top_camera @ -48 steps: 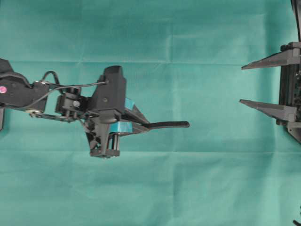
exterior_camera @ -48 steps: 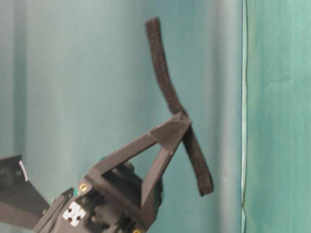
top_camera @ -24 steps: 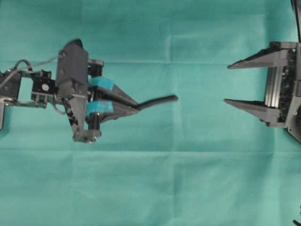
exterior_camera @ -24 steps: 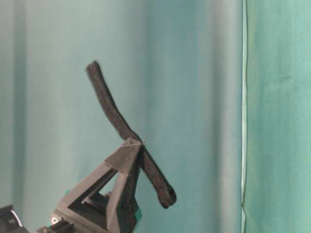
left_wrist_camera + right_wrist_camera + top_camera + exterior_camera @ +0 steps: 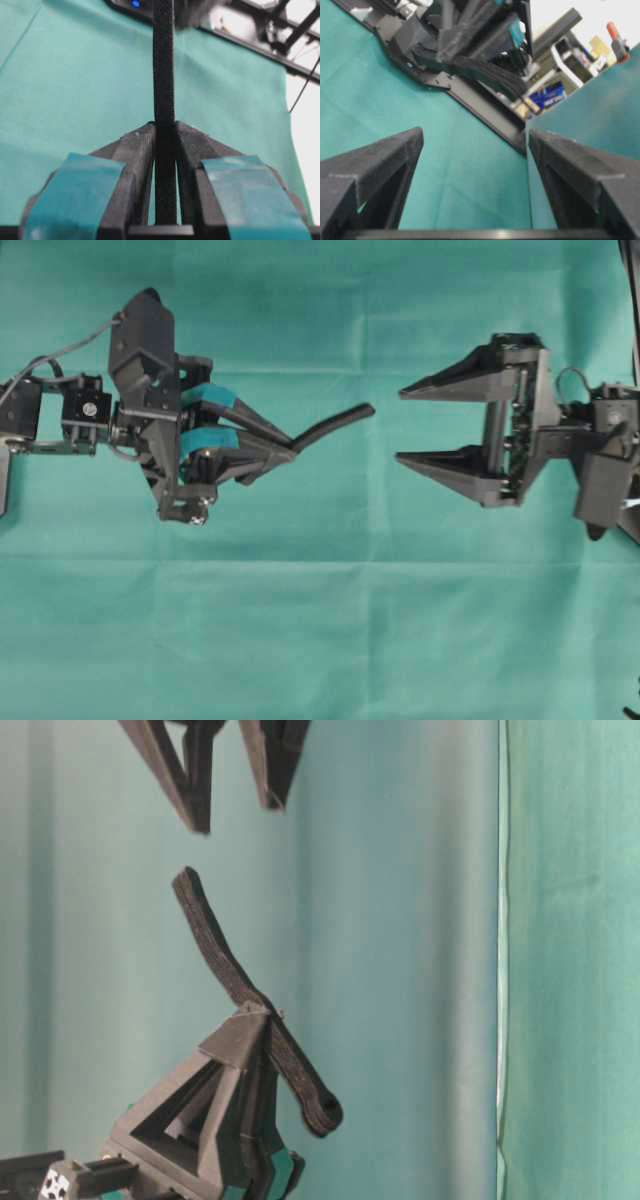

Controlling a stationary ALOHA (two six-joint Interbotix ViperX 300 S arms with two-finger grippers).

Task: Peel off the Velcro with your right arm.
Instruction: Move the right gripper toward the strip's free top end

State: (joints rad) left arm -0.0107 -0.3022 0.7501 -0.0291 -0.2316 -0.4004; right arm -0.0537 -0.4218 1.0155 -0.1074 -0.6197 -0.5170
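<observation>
- Since the earlier overhead picture, we see the right arm (image 5: 560,430) come in from the right edge toward the middle of the frame, and the left gripper (image 5: 290,447) shift up and to the left, carrying the Velcro (image 5: 332,427) with it.
- At the left of the overhead view, the left gripper, with its teal-striped fingers (image 5: 210,395), is clamped on the black strip; the two fingertips meet on it left of centre.
- In the left wrist view we see the Velcro (image 5: 163,90) pinched between the two taped fingers (image 5: 132,150), running straight up the middle of the frame to its top edge.
- Moving right in the overhead view, the free end of the strip slants up and to the right, ending just right of centre, over the green cloth (image 5: 320,640).
- In the table-level view the Velcro (image 5: 215,940) crosses the tip of the left gripper (image 5: 255,1015): one end points to the upper left, the other, with a small hole in it, hangs to the lower right.
- At the right of the overhead view, the right gripper (image 5: 400,425) has its plain black fingers spread wide with nothing between them; their tips point left at the strip's end and stand apart from it.
- In the table-level view those fingertips (image 5: 200,815) sit at the top edge, above the strip's upper end and not touching it.
</observation>
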